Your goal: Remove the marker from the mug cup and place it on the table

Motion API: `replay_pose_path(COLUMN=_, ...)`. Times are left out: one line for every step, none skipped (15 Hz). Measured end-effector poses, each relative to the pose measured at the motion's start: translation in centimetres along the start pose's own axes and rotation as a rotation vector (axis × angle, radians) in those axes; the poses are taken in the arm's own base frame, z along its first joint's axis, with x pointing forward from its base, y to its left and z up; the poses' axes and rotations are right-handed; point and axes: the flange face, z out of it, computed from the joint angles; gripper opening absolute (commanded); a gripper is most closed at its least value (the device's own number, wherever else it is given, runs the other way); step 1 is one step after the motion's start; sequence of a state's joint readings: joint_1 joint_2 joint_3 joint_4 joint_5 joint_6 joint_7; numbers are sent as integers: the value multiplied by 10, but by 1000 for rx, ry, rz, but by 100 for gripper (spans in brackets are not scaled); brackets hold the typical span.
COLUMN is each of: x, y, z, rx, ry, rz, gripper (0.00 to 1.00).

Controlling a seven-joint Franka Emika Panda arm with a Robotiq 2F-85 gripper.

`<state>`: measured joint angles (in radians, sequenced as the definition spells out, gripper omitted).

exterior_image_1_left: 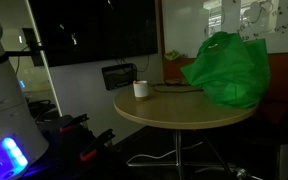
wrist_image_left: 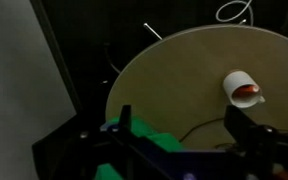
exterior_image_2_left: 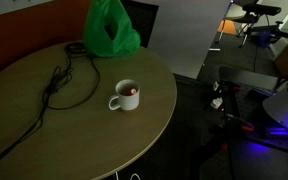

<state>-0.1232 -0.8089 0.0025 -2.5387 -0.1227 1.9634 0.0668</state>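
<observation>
Dim room light falls on a round table (exterior_image_2_left: 24, 120) with a smooth, light tan wooden top and a thick edge. In an exterior view, reading from the left, we find a black cable (exterior_image_2_left: 62, 85) looped on the wood. Next comes the green bag (exterior_image_2_left: 111, 30) of crinkled film at the upper centre. In front of it stands the mug cup (exterior_image_2_left: 126, 96), white, glazed and cylindrical, with its handle toward the left of the frame. The marker (exterior_image_2_left: 130, 92) sits inside it. Only a short orange-red end shows against the dark interior, so we judge its long axis to be near upright but cannot confirm the lean.

In the wrist view the gripper (wrist_image_left: 180, 125) occupies the lower edge, its two dark fingers set wide apart with nothing between them. From it the mug cup (wrist_image_left: 244, 90) lies toward the upper right of the frame, well apart, with the red tip visible at its mouth. We judge that the coming move requires travel toward that side, then a descent along the marker's axis, with the fingers closing across the thin shaft.
</observation>
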Motion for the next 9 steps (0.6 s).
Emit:
replay_pose_path(x=0, y=0, z=0, rx=0, ry=0, rz=0, gripper=100)
replay_pose_path(x=0, y=0, z=0, rx=0, ry=0, rz=0, gripper=100)
replay_pose_path(x=0, y=0, z=0, rx=0, ry=0, rz=0, gripper=100)
replay_pose_path(x=0, y=0, z=0, rx=0, ry=0, rz=0, gripper=100)
replay_pose_path(x=0, y=0, z=0, rx=0, ry=0, rz=0, gripper=100)
replay_pose_path(x=0, y=0, z=0, rx=0, ry=0, rz=0, gripper=100)
replay_pose_path(x=0, y=0, z=0, rx=0, ry=0, rz=-1, gripper=100)
replay_pose_path(x=0, y=-1, z=1, rx=0, ry=-2, rz=-2, gripper=100)
replay_pose_path(x=1, y=-3, z=4, rx=5, ry=-11, rz=-5, gripper=100)
